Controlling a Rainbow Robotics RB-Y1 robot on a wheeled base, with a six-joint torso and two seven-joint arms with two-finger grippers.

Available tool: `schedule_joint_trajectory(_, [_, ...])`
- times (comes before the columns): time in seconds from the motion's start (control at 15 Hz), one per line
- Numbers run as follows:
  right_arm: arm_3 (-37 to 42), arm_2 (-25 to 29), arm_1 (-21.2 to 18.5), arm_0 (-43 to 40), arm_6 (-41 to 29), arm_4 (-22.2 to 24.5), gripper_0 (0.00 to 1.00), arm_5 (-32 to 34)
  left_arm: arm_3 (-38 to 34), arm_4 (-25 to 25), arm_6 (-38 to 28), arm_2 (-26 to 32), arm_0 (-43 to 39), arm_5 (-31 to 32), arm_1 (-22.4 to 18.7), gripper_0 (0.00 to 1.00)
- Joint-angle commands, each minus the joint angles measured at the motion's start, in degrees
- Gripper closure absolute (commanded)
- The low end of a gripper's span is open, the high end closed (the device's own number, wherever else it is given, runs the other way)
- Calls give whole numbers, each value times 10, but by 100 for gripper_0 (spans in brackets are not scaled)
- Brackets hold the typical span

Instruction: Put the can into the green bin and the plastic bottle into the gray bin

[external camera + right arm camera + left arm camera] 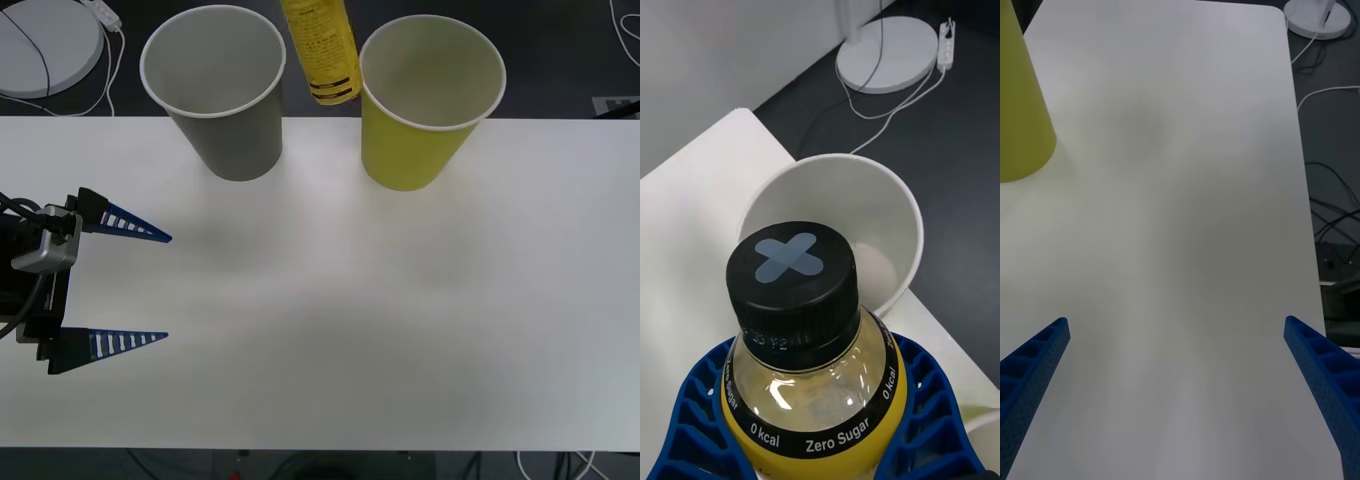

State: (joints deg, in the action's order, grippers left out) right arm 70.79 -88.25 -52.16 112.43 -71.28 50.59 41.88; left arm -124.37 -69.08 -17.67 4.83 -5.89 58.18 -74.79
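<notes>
Right now the right gripper (pixel 816 442) is clamped around the plastic bottle (pixel 809 352), blue fingers (pixel 929 420) hugging its yellow body; black cap, "Zero Sugar" band, held aloft between the gray bin (pixel 222 90) and green bin (pixel 425 100) at the table's (pixel 350 330) far edge. Left gripper (pixel 165 288) spread wide, empty, near the left edge.

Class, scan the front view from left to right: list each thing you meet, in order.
Left end effector → gray bin → plastic bottle → green bin.
</notes>
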Motion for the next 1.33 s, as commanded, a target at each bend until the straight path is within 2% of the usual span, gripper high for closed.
schedule_joint_trajectory(0.07, [-59, -34, 43, 31, 0, -23, 100, 26, 0, 0, 0, 0, 0, 0, 0, 0])
schedule_joint_trajectory(0.13, [-85, -62, 66, 50, 0, -48, 100, 26, 0, 0, 0, 0, 0, 0, 0, 0])
schedule_joint_trajectory(0.27, [-124, -90, 104, 69, -20, -66, 100, 28, 0, 0, 0, 0, 0, 0, 0, 0])
schedule_joint_trajectory(0.73, [-282, -155, 238, 104, -43, -82, 100, 87, 0, 0, 0, 0, 0, 0, 0, 0])
schedule_joint_trajectory(0.8, [-286, -159, 250, 109, -71, -74, 100, 87, 0, 0, 0, 0, 0, 0, 0, 0])
schedule_joint_trajectory(1.33, [-329, -178, 306, 125, -104, -82, 100, 92, 0, 0, 0, 0, 0, 0, 0, 0])
